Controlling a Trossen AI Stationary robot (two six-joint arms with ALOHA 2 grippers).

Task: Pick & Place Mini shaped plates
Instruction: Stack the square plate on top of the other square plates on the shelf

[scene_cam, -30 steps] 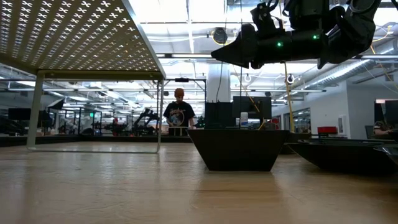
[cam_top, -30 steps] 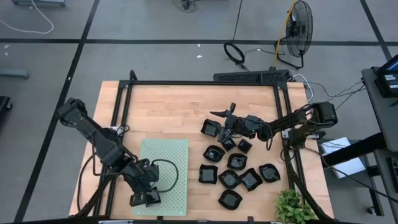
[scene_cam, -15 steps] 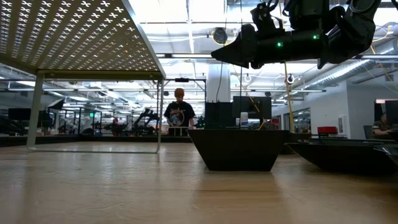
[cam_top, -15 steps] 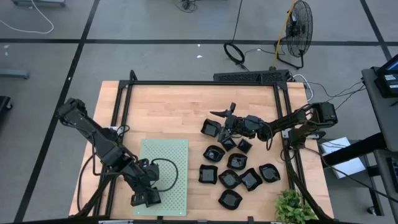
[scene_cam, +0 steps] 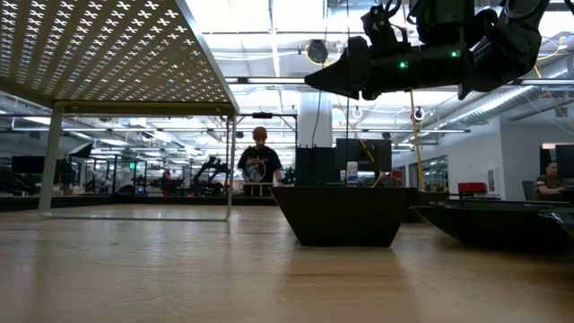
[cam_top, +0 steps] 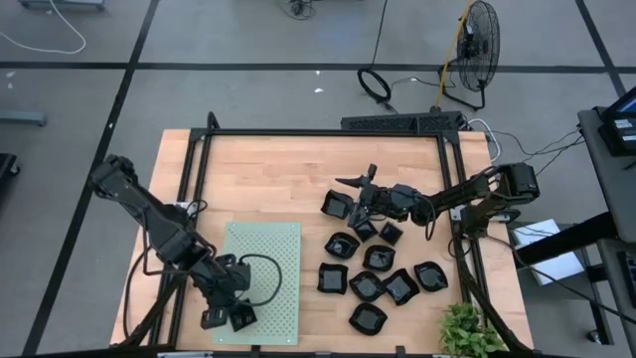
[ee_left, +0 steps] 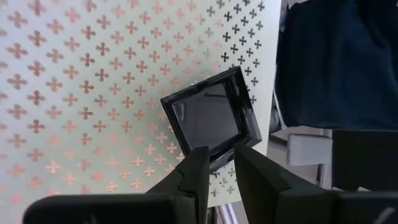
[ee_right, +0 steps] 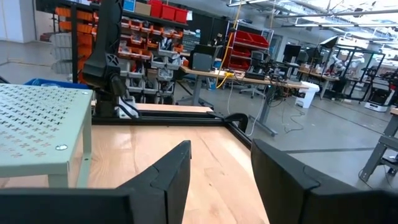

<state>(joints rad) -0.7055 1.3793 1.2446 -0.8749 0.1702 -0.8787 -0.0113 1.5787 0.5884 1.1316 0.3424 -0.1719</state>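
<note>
One square black plate [ee_left: 211,118] lies flat on the pale green perforated mat [ee_left: 93,93], near the mat's near left corner [cam_top: 239,318]. My left gripper [ee_left: 222,158] hangs just over that plate's near rim, its fingers a narrow gap apart; the high view shows it there too [cam_top: 219,318]. The other black plates [cam_top: 378,264] sit scattered on the wood at the table's right half. My right gripper [cam_top: 356,181] hovers open and empty above the farthest of them [cam_top: 338,206] and shows high up in the low view [scene_cam: 336,76]. My left gripper comes from above at the square plate's near rim [ee_left: 219,163], which shows in the gap between the fingertips. I cannot tell whether the fingers touch it. The plate rests flat on the mat.
A black frame rail [cam_top: 298,132] runs around the table. A potted plant [cam_top: 467,333] stands at the near right corner. The left arm's cable [cam_top: 266,273] loops over the mat. The mat stands raised on legs [scene_cam: 52,161]. A person [scene_cam: 258,161] stands far behind the table.
My left gripper has shifted a little toward the table's left edge, and the square plate now shows beside it on the mat. My right arm has kept still.
</note>
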